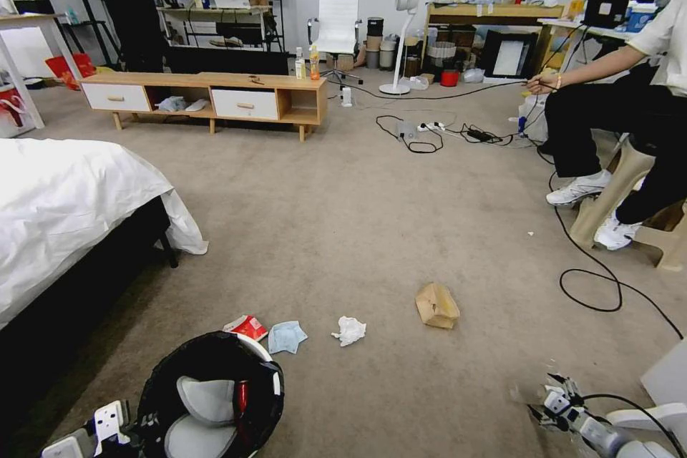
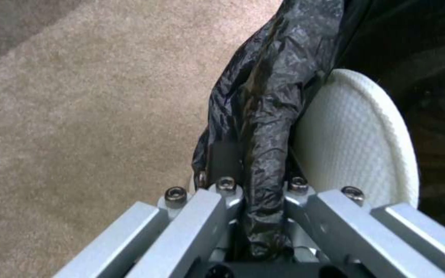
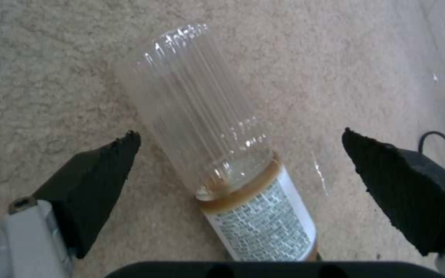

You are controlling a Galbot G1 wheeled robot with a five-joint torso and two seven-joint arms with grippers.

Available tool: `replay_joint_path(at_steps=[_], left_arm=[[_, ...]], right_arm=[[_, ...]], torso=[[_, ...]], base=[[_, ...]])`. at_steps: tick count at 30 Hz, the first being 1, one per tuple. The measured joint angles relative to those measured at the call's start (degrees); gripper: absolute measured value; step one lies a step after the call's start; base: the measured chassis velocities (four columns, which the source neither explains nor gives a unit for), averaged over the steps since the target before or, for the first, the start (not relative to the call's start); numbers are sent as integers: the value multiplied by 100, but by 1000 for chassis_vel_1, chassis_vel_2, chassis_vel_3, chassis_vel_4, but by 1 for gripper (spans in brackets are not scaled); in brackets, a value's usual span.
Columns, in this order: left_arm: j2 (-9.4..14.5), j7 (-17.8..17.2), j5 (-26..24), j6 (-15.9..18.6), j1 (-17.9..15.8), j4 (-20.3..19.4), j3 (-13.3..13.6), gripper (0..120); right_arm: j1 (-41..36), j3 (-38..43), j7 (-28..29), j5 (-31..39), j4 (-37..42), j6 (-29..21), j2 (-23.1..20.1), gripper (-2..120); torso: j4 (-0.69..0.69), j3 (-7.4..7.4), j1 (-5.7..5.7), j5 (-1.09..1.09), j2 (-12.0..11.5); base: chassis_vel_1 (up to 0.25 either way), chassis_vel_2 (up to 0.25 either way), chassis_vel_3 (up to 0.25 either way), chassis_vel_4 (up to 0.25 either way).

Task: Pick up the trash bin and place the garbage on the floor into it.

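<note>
The left gripper (image 2: 256,193) is clamped on the trash bin's (image 1: 215,393) bag-lined rim, lower left. The right gripper (image 3: 240,154) gapes wide around one clear bottle (image 3: 212,135) lying on the carpet (image 1: 372,229). Mid-floor: one snack wrapper (image 1: 247,326), one face mask (image 1: 286,336), one tissue wad (image 1: 349,330), one paper bag (image 1: 436,305).

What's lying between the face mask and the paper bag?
In the head view, the white tissue wad lies between the face mask and paper bag.

You have the trash bin (image 1: 211,393) at your near left; ahead on the floor (image 1: 358,215), wrapper (image 1: 247,326), mask (image 1: 286,336), tissue (image 1: 350,330), paper bag (image 1: 436,305) run left to right.
</note>
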Motion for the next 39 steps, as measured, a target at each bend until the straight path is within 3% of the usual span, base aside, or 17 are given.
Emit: replay_joint_path(at_steps=[28,33,35,37,39], left_arm=[[4,14,25,-33,-9,70,10,2],[18,15,24,-38,-9,73,-2,2],[22,18,23,-49,-9,91,0,2],[24,18,23,-54,-8,98,0,2],[34,18,23,-65,-16,117,5,2]], right_arm=[[480,-93,11,-161,-648,51,357,100],[619,-98,38,-233,-809,50,462,93],[723,-100,52,-284,-924,34,535,85],[751,-100,57,-304,-957,22,555,82],[788,-100,65,-332,-1035,11,610,73]], torso=[[-5,-1,0,-9,2],[-8,-1,-1,-10,2],[1,-2,-1,-2,3],[2,-1,-1,-2,3],[-3,-2,-1,-6,3]], base=[[0,0,0,0],[0,0,0,0],[0,0,0,0],[0,0,0,0],[0,0,0,0]])
